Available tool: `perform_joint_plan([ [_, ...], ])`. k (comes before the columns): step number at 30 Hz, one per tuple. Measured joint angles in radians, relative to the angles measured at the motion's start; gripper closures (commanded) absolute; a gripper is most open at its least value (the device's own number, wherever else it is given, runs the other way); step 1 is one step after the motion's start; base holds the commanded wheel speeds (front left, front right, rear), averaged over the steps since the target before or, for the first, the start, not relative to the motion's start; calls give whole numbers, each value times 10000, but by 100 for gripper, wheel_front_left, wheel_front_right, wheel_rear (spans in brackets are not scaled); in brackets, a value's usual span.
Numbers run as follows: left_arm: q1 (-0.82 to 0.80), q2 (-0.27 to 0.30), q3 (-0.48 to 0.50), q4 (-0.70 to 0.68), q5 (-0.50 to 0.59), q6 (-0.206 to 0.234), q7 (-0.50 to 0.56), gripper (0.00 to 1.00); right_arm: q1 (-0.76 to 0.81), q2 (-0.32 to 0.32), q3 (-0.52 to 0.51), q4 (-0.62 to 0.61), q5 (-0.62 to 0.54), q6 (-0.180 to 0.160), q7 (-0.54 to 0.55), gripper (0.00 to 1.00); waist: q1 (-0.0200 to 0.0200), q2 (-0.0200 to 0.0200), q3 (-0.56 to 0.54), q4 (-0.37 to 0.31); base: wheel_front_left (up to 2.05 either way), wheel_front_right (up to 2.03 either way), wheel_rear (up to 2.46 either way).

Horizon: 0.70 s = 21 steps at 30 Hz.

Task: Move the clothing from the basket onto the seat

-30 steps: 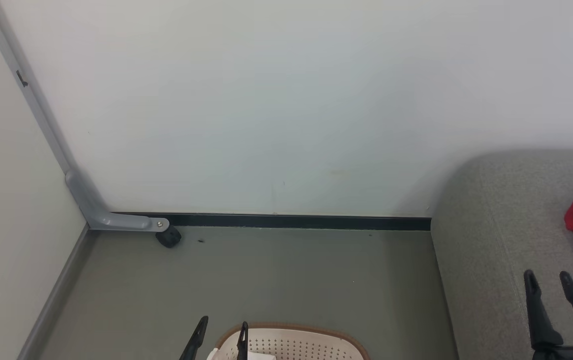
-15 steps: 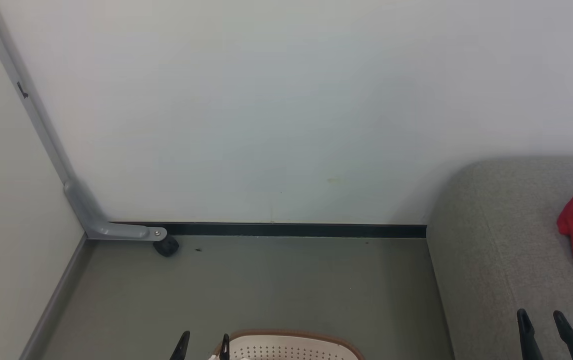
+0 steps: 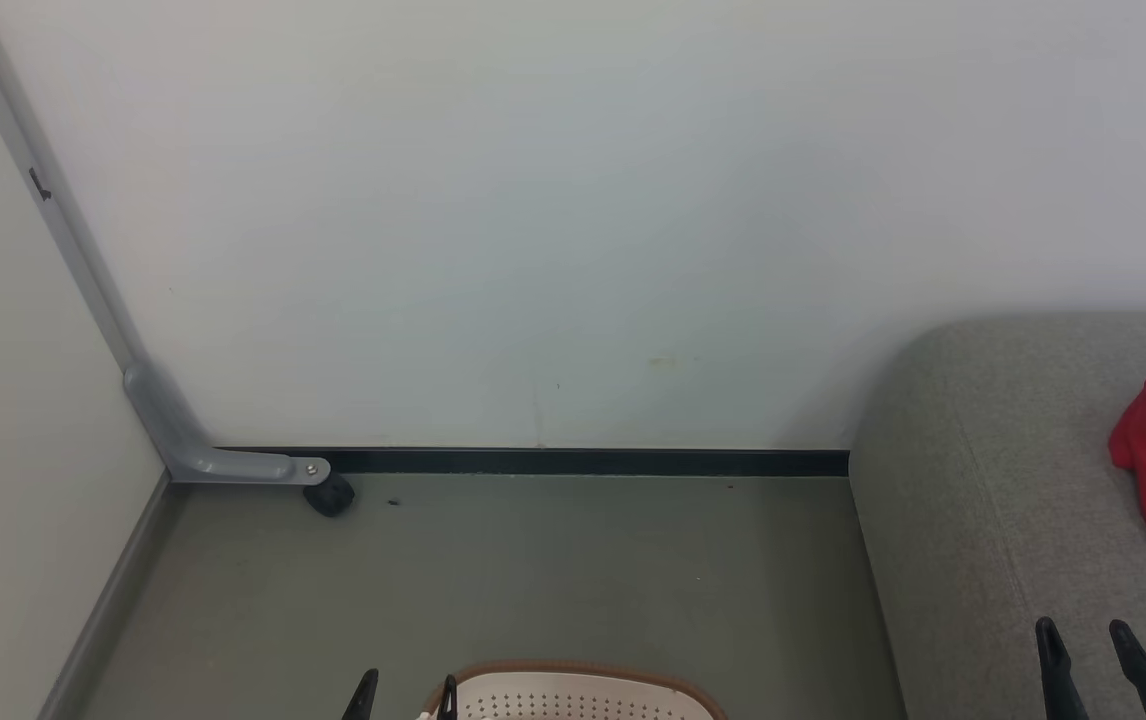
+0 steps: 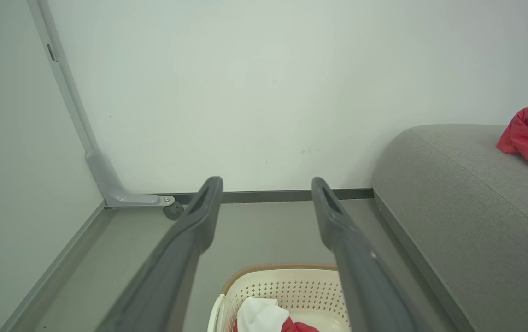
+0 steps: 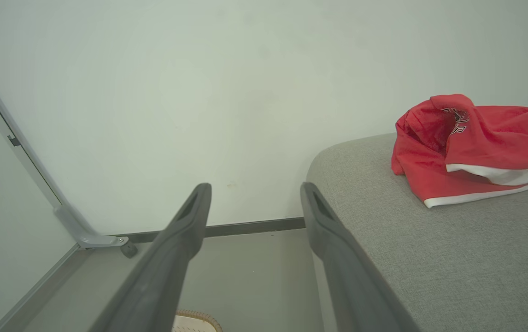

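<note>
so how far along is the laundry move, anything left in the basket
Done: one red garment lies on the seat. In hand: nothing; the left end effector and right end effector are both open and empty. Left: white fabric and a red piece sit in the basket, so at least those need moving.

one oval cream-white perforated plastic basket with a brown rim (image 4: 291,290) is counted, and one large grey woven-fabric seat cushion (image 3: 993,480). one red garment with white trim (image 5: 471,147) is seen on the cushion; in the basket one piece of white fabric (image 4: 259,316) and one scrap of red fabric (image 4: 298,326) are counted. two grippers are counted, the left gripper (image 3: 405,688) and the right gripper (image 3: 1081,635), each with two long dark fingers. one grey angled metal leg (image 3: 183,440) and one black caster wheel (image 3: 330,497) are seen.
</note>
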Motion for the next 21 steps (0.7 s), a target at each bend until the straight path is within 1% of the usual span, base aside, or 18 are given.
perform_joint_plan([
  [13,-2,2,-48,213,-123,0,165,0,23,63,-42,-313,-44,0,-2,0,0,0,119,-16,0,0,0],
  [17,-30,2,-393,499,-261,0,280,0,23,27,-119,-527,-56,2,-2,0,0,0,268,-20,0,0,0],
  [21,-154,-2,-876,974,-738,0,441,0,-3,-56,-178,-771,-56,52,-2,0,0,0,458,-28,0,0,0],
])
